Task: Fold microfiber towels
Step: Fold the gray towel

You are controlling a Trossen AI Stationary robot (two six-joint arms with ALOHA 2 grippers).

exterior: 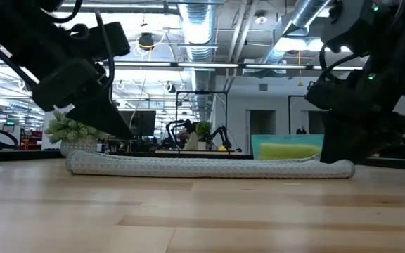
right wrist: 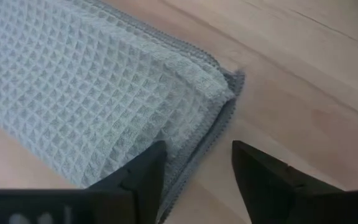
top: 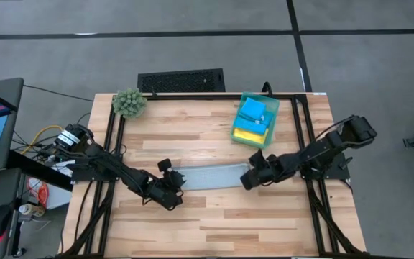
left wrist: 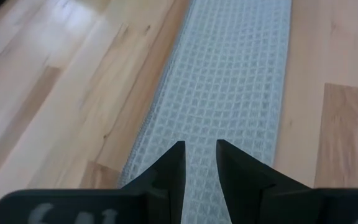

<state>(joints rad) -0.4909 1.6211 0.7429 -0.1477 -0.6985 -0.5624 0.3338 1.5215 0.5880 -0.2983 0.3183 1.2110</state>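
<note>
a light wooden table [top: 214,216] holds a long pale grey towel [top: 210,177], folded into a strip, flat between the two arms. the left gripper [left wrist: 200,163] sits at one end, its fingers just a little apart over the cloth – whether it pinches it, i cannot tell. the right gripper [right wrist: 197,165] is open wide at the other end, one finger over the towel's corner – holding nothing.

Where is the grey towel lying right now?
In the high view the grey towel lies as a long folded strip across the table's middle, between the left gripper and the right gripper, in front of the green bin.
</note>
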